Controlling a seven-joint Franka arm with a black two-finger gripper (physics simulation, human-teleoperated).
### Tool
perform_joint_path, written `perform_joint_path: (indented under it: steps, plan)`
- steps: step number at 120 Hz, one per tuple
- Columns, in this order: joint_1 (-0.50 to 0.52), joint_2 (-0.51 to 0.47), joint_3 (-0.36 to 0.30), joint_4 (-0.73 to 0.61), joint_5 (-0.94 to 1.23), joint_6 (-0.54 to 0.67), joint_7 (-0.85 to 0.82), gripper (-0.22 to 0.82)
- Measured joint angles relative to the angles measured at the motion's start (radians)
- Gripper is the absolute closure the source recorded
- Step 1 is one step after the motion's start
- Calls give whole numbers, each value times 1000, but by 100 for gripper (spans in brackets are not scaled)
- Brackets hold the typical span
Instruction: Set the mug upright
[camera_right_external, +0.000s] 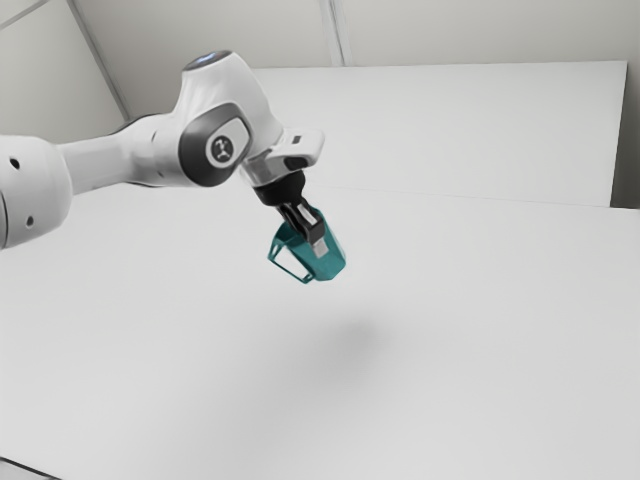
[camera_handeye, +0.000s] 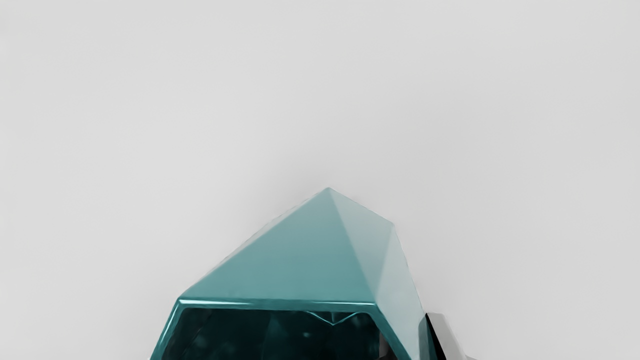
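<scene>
The mug hangs in the air above the worktop, tilted, its mouth toward the hand and its base slanting down toward the exterior view's right, with the handle on the exterior view's left. The hand is clenched on the mug's wall near the rim, one finger against the outside.

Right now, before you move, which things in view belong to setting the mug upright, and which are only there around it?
For the job:
- mug, tilted, held above the table
- my gripper, shut on it
- table, a likely surface to stand it on

Only around:
- white panel beyond the table
- pale wall
</scene>
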Motion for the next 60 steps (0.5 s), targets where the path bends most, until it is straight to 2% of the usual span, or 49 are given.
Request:
perform_joint_path:
  steps: [15, 36, 60]
  plan:
    - [-17, 32, 72, 56, 81, -63, -51, 78]
    - [39, 80, 101, 93, 179, -99, -102, 78]
    - [85, 114, 118, 73, 264, -80, -153, 78]
